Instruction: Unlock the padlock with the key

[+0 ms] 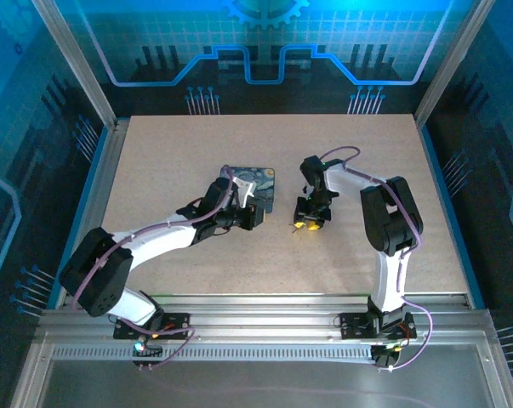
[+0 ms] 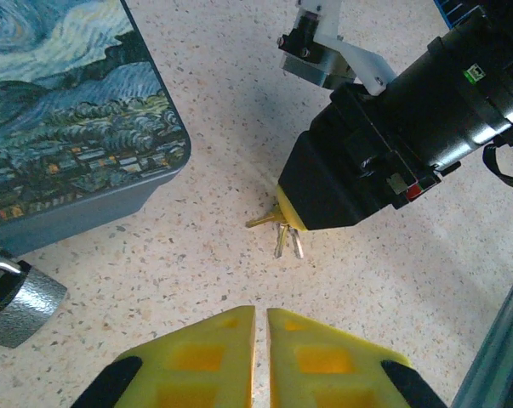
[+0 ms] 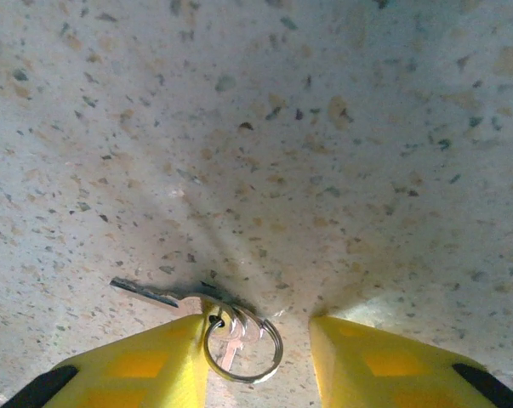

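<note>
The right gripper (image 3: pixel 258 338) has its yellow fingers (image 3: pixel 145 367) spread apart at the bottom of the right wrist view, gripping nothing. The key ring (image 3: pixel 243 342) lies flat on the table (image 3: pixel 341 127) between them, hard against the left-hand finger and well clear of the right-hand one. One key (image 3: pixel 154 293) points out toward the left edge of the frame, and the other keys are bunched inside the ring.

The step in hand looks like lifting the keys off the table. As they stand, the jaws would probably catch only the ring, or push the bunch sideways. A better grasp would centre the gap over the head of the outstretched key, bring the tips down to the tabletop and close across the flat of the head. That would leave the blade free for the keyhole. Thin metal lying flat may slip out if the tips close too high.

In the left wrist view the left gripper (image 2: pixel 261 319) sits at bottom centre, its fingers (image 2: pixel 205 350) nearly together with nothing between them. The padlock (image 2: pixel 22 299) lies at the lower left, cut off by the frame edge, just beside the painted box (image 2: pixel 69 110). It looks silver-grey here, and I cannot tell where its keyhole faces. It is unheld, so it will likely need steadying before any key goes in.
</note>
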